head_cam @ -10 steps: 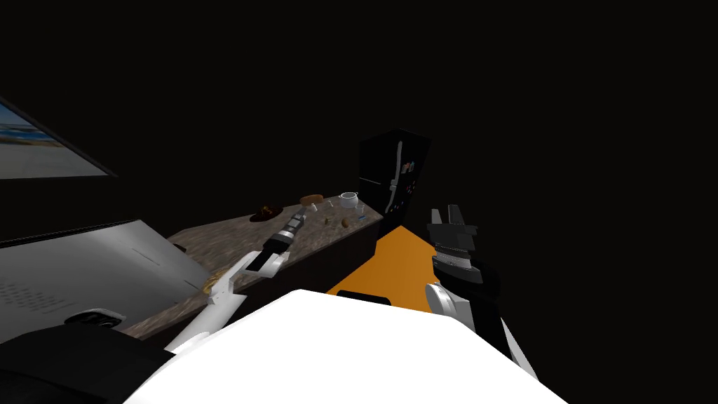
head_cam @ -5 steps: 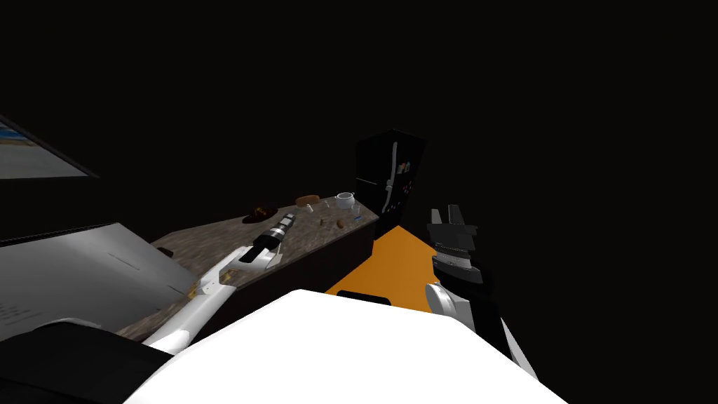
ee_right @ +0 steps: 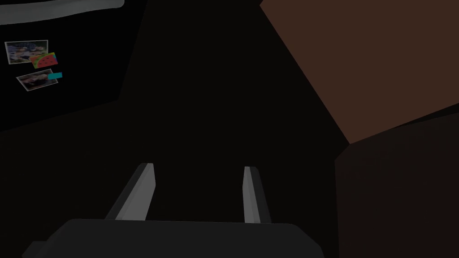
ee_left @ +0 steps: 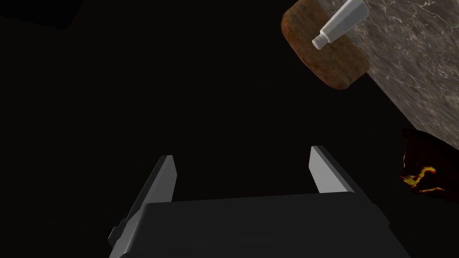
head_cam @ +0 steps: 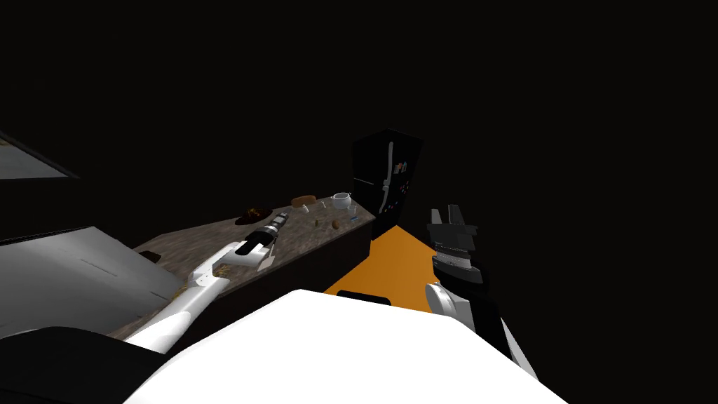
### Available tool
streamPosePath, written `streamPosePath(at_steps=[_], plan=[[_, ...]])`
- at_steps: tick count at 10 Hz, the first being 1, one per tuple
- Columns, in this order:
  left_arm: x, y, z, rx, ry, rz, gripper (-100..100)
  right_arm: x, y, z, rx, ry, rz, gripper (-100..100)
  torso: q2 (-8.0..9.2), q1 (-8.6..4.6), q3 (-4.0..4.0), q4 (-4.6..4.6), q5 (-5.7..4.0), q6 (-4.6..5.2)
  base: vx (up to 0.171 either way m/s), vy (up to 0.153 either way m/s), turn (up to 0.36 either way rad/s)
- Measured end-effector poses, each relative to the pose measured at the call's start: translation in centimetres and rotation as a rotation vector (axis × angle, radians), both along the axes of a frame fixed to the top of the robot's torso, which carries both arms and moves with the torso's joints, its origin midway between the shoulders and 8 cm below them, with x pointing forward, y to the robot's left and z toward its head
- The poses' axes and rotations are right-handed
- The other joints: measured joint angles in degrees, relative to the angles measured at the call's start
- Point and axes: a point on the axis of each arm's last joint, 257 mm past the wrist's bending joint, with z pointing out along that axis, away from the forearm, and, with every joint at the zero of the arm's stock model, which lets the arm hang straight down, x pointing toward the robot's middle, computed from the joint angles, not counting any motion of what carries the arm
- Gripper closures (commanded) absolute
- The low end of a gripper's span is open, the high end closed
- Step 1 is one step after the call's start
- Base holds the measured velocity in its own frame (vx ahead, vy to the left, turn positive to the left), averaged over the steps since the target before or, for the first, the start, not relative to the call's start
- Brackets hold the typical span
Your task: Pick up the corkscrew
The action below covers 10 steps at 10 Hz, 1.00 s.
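Note:
A stone-topped counter (head_cam: pixel 210 235) runs away to my left front. Small items lie at its far end (head_cam: pixel 324 205), too small to tell which is the corkscrew. My left gripper (head_cam: pixel 280 220) reaches out low over the counter, short of them. In the left wrist view the left gripper (ee_left: pixel 244 177) is open and holds nothing. Beyond it a white tube-shaped bottle (ee_left: pixel 340 22) stands in front of a brown loaf (ee_left: pixel 334 58) on the counter's edge (ee_left: pixel 417 67). My right gripper (head_cam: pixel 449 214) is raised beside my chest over the floor; in its wrist view the right gripper (ee_right: pixel 197 188) is open and empty.
A dark bowl-like thing (head_cam: pixel 252 212) with yellow marks (ee_left: pixel 419 174), the loaf (head_cam: pixel 303 201) and a white pot (head_cam: pixel 341 199) stand at the counter's far end. A black fridge (head_cam: pixel 385 175) stands past it, over an orange floor (head_cam: pixel 393 263). A light grey slab (head_cam: pixel 70 273) lies at the left.
My head view has swung, so the counter and the framed picture at the left have slid leftward. My left arm has drawn back a little along the counter. The right arm has not moved.

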Motion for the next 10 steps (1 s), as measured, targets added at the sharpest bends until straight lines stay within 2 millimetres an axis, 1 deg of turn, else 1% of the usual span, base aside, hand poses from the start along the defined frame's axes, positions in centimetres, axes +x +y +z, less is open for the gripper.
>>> streamPosePath(at_steps=[1,2,3,4,5,6,7,8,10], plan=[[-0.2,1.7,-0.4,0.003,0.022,0.032,-100,0.0,0.0,0.0,0.0,0.0,0.0,0,-0.01,-0.01,-0.01,-0.01,-0.01,-0.01,0.06,-0.099,-0.032],[-0.4,3.6,0.0,0.011,0.038,0.069,-100,0.0,0.0,0.0,0.0,0.0,0.0,0,-0.11,-0.12,-0.06,-0.02,-0.03,0.0,0.063,-0.081,-0.008],[-0.7,5.2,-0.3,0.01,0.062,0.106,-100,0.0,0.0,0.0,0.0,0.0,0.0,0,-0.13,-0.08,-0.08,-0.04,-0.02,-0.01,0.062,-0.081,-0.024],[-0.6,6.8,0.0,0.013,0.074,0.142,-100,0.0,0.0,0.0,0.0,0.0,0.0,0,-0.16,-0.09,-0.09,-0.04,-0.03,0.01,0.054,-0.086,-0.019],[-0.9,8.7,-0.4,0.01,0.099,0.181,-100,0.0,0.0,0.0,0.0,0.0,0.0,0,-0.13,-0.09,-0.08,-0.04,-0.02,-0.01,0.078,-0.115,-0.025],[-1.0,10.2,-0.3,0.007,0.115,0.222,-100,0.0,0.0,0.0,0.0,0.0,0.0,0,-0.2,-0.2,-0.12,-0.05,-0.04,0.01,0.079,-0.098,-0.011],[-1.9,12.1,-0.8,0.0,0.144,0.267,-100,0.0,0.0,0.0,0.0,0.0,0.0,0,-0.19,-0.15,-0.12,-0.05,-0.04,-0.02,0.099,-0.105,-0.019],[-2.5,13.7,-0.4,-0.007,0.158,0.307,-100,0.0,0.0,0.0,0.0,0.0,0.0,0,-0.26,-0.18,-0.15,-0.06,-0.05,0.0,0.075,-0.073,-0.008],[-3.5,15.9,-1.7,-0.025,0.198,0.37,-100,0.0,0.0,0.0,0.0,0.0,0.0,0,-0.06,0.1,-0.05,-0.03,0.02,-0.02,0.049,-0.045,-0.016]])
